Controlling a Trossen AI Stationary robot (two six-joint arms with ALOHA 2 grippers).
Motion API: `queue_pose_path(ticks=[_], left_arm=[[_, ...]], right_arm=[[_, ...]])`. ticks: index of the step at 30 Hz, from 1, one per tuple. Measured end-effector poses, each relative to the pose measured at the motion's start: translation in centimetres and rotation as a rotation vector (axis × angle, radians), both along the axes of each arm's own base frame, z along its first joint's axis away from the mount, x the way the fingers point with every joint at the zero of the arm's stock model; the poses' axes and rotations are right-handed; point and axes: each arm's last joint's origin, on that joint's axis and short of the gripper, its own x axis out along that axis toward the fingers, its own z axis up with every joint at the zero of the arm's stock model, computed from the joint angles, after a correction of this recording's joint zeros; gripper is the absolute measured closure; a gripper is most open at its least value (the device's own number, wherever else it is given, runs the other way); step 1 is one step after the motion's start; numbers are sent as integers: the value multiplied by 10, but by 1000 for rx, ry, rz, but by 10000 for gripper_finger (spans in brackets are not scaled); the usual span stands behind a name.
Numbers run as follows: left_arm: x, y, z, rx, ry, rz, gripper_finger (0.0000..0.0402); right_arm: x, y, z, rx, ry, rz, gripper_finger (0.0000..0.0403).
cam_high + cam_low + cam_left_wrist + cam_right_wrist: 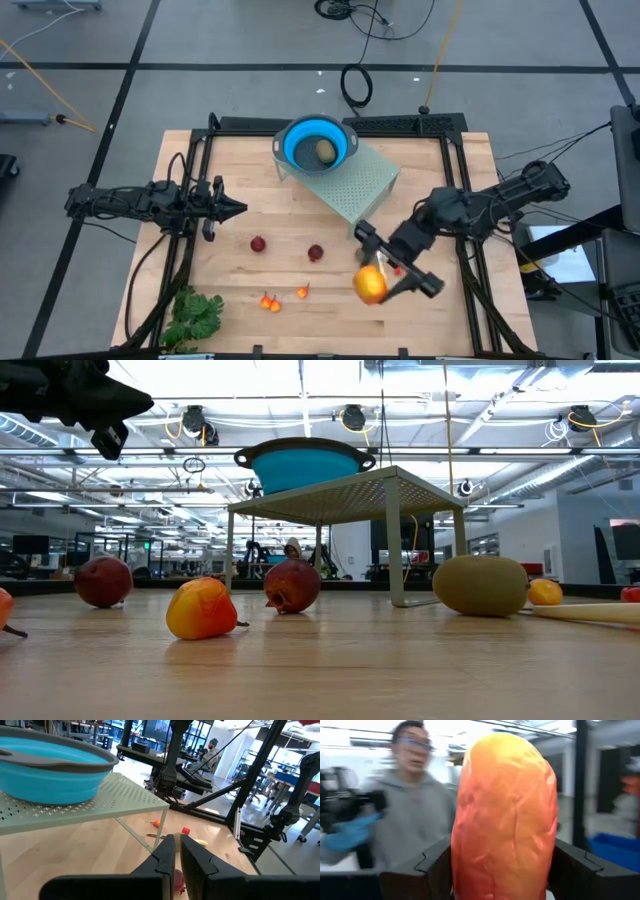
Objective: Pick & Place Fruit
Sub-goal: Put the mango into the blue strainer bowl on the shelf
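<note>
Above the wooden table (pixel 240 290), my right gripper (pixel 385 275) clamps the long orange-red fruit (pixel 370 285) over the near right area, well short of the blue bowl (pixel 318 145) on the green perforated stand (pixel 360 185) at the far centre. To land it cleanly I judge I should carry it high over the rim before letting go. My left gripper (pixel 238 210) waits at the left, fingers pressed together and empty, with two dark red balls (pixel 258 243) on the boards between us.

Blue bowl (pixel 316 143) on a pale green rack (pixel 358 182), olive-brown oval (pixel 325 151) inside. Near the rack's corner, right gripper (pixel 384 280) clamped on an orange-red fruit (pixel 370 285). Left of the rack, left gripper (pixel 237 209) closed, empty.
</note>
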Motion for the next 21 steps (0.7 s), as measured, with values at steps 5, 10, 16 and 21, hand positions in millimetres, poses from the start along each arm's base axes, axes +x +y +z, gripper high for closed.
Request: queue_pose_path(ticks=[5, 10, 16, 21], left_arm=[[0, 0, 0, 2, -1, 0, 376], [0, 0, 0, 2, -1, 0, 376], [0, 0, 0, 2, -1, 0, 376], [0, 0, 0, 2, -1, 0, 376]], right_arm=[[-1, -1, 1, 6, -4, -3, 157], [1, -5, 2, 14, 4, -20, 157], [10, -19, -8, 51, 156, -260, 156], [18, -36, -28, 0, 341, -559, 156]])
